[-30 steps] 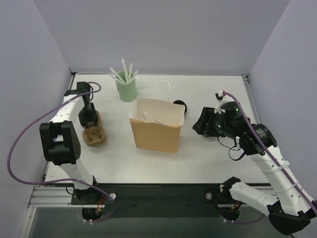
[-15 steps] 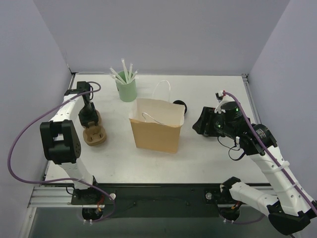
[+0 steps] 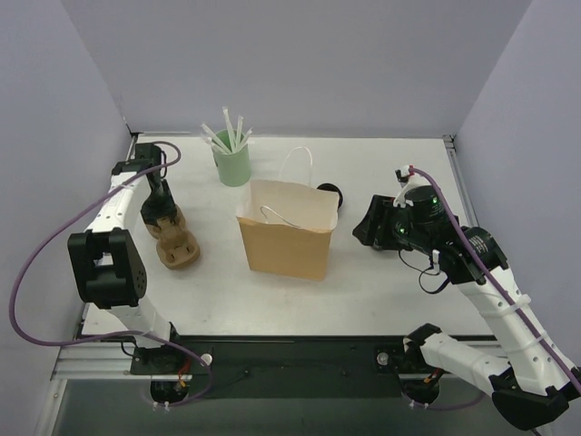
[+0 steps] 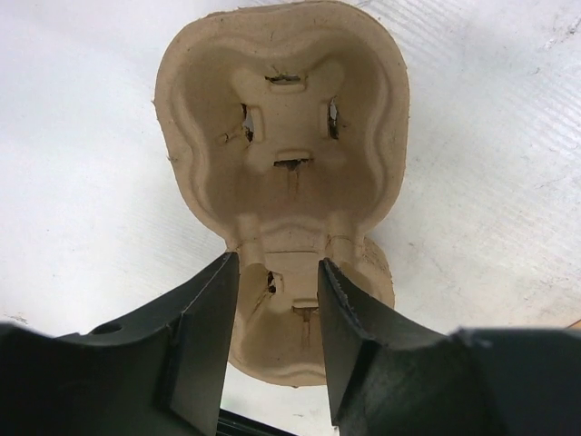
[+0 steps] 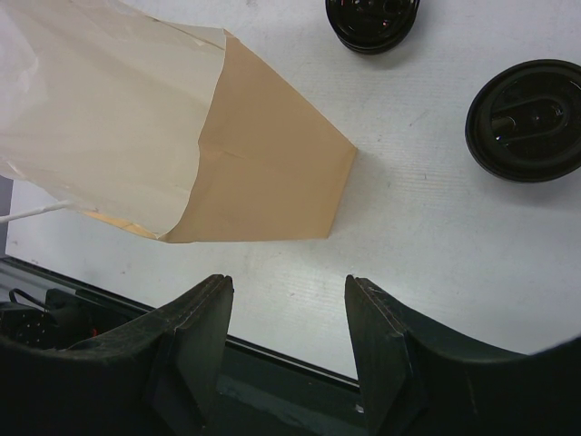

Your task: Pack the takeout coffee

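"Where is the coffee?"

"The black cup (image 5: 526, 118) sits on the table (image 5: 436, 218), near the paper bag (image 5: 263, 154). My right gripper (image 5: 286, 286) hangs above it, half open, holding nothing."

"And your left gripper (image 4: 275, 263)?"

"It hovers over the brown cup tray (image 4: 281, 118)."

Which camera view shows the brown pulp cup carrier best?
The left wrist view: the cup carrier fills the frame, its wells clear, with the left hand over its near end. The top view shows it small, partly under that hand. The right wrist view misses it.
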